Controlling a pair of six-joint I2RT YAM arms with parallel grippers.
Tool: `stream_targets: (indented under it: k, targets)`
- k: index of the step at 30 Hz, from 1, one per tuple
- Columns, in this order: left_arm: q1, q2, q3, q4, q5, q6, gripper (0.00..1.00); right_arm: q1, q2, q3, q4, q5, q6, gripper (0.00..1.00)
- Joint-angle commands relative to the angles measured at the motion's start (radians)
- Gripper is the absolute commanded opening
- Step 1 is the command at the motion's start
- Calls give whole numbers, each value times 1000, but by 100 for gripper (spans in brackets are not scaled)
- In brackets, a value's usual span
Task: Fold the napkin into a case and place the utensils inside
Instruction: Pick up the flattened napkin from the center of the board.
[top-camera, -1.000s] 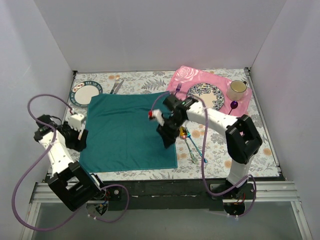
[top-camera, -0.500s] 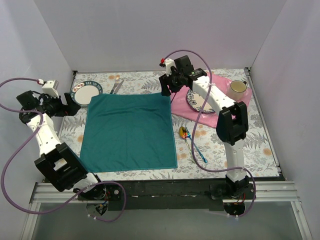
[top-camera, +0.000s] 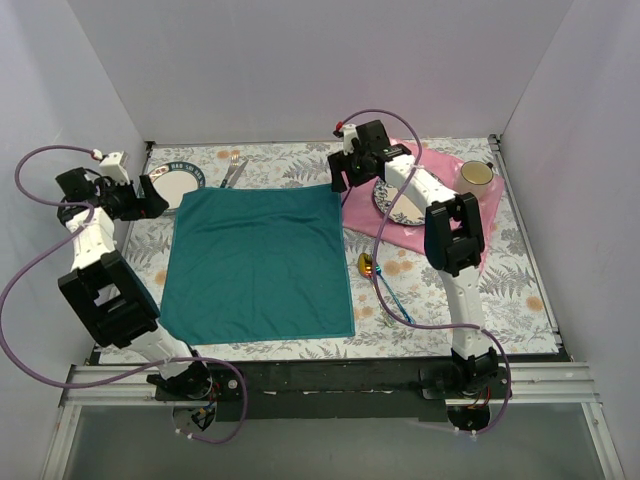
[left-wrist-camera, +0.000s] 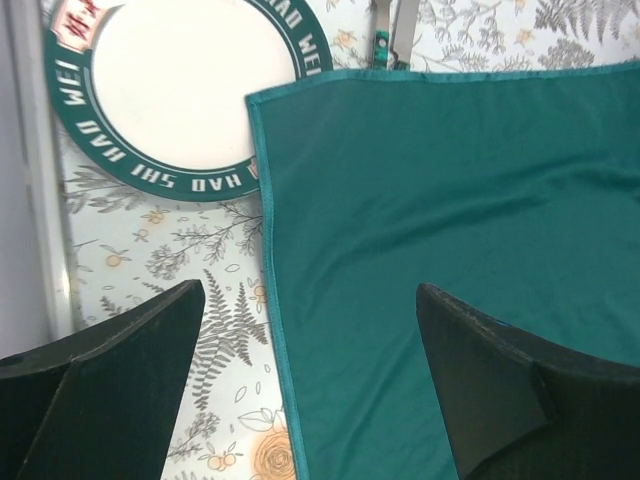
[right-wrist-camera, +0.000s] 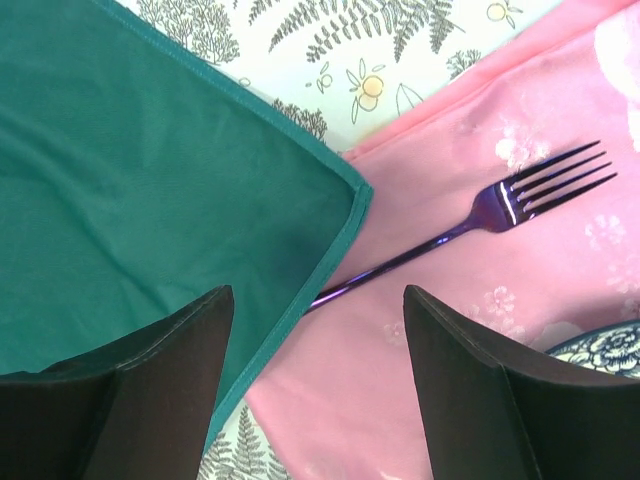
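The teal napkin (top-camera: 258, 262) lies flat and unfolded in the middle of the table. My left gripper (top-camera: 150, 201) is open above its far left corner (left-wrist-camera: 262, 100), one finger over the tablecloth and one over the cloth. My right gripper (top-camera: 340, 181) is open above its far right corner (right-wrist-camera: 355, 190), which overlaps the pink placemat (right-wrist-camera: 470, 300). The two iridescent utensils (top-camera: 385, 285) lie to the right of the napkin, gold-pink spoon bowl (top-camera: 368, 266) toward the far side. No folded case is in view.
A green-rimmed white plate (top-camera: 175, 184) and a green-handled fork and knife (top-camera: 234, 170) lie at the far left. On the placemat (top-camera: 440, 165) sit a patterned plate (top-camera: 405, 205), a mug (top-camera: 474, 176) and a purple fork (right-wrist-camera: 480, 215) partly under the napkin's corner.
Both arms have swung from the napkin's middle sides out to its far corners. The right arm no longer covers the utensils. The napkin has not moved.
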Motion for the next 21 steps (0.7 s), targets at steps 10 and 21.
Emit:
stream_targets:
  k: [10, 21]
  targets:
    - [-67, -15, 28, 41, -58, -17, 86, 1, 82, 88, 128, -12, 6, 72]
    - [-81, -37, 7, 41, -61, -9, 87, 0, 126, 103, 151, -13, 3, 67]
